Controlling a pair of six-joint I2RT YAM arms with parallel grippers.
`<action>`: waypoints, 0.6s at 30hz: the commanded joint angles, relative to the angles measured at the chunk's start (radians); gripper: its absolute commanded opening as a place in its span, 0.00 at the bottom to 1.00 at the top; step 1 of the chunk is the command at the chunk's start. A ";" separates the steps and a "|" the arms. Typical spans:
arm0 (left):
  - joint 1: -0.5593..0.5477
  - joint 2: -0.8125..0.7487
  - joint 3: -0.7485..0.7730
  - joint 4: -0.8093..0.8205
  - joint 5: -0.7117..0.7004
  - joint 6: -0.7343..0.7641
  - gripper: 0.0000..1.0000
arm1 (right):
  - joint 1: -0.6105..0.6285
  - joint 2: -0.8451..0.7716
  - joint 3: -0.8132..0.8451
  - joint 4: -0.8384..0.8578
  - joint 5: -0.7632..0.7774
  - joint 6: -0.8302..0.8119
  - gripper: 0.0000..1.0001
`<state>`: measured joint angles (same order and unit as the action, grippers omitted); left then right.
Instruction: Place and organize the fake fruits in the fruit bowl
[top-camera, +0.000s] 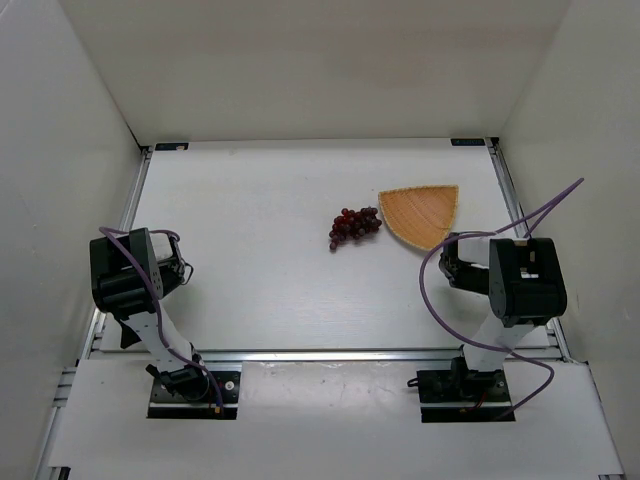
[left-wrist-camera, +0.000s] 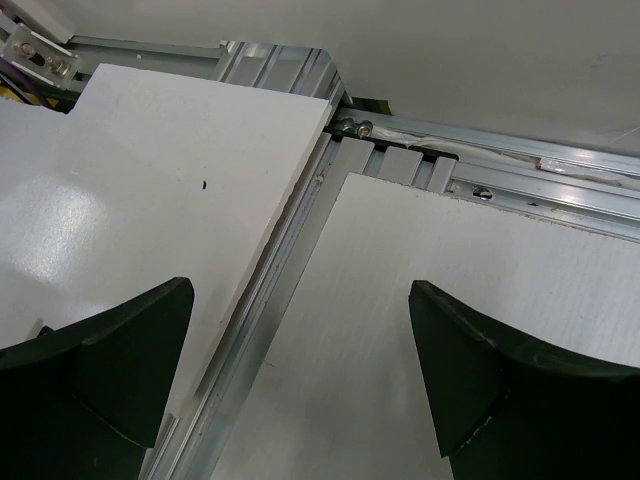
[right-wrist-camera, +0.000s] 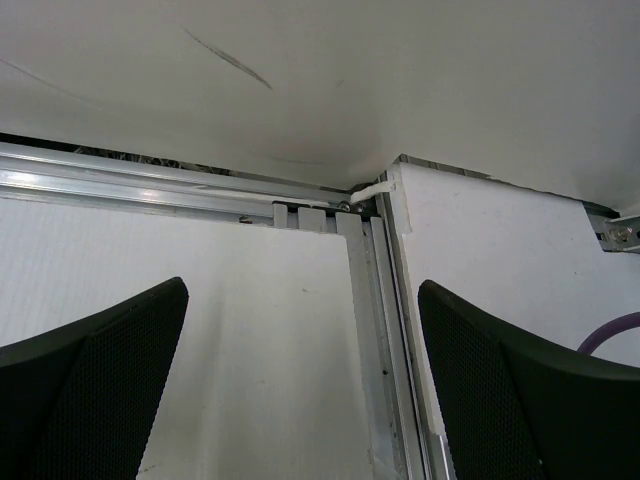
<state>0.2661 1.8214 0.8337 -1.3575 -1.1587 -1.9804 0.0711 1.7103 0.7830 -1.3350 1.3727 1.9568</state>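
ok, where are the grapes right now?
Top view: the grapes lie on the table just right of centre, outside the fruit bowl, beside its left edge.

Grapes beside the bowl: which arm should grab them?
Right, probably. The right gripper sits open nearer the grapes and fruit bowl; the left gripper is farther off.

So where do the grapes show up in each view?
Top external: grapes near centre, just left of the fruit bowl.
Left wrist: not in it.
Right wrist: not in it.
Shared landmark: the aluminium rail edging the table, seen in all three views.
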 joint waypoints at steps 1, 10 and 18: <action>-0.002 -0.008 0.019 -0.068 -0.004 -0.107 1.00 | -0.007 -0.004 0.047 -0.128 0.016 0.165 1.00; -0.002 0.051 0.168 -0.068 -0.091 0.170 1.00 | 0.211 -0.001 0.636 -0.128 0.094 -0.540 1.00; -0.132 0.064 0.357 -0.068 -0.271 0.695 1.00 | 0.363 -0.253 0.631 0.879 -0.953 -1.547 1.00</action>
<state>0.2256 1.9625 1.2316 -1.3357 -1.2976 -1.4429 0.4236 1.5372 1.4475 -0.8143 0.9035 0.7624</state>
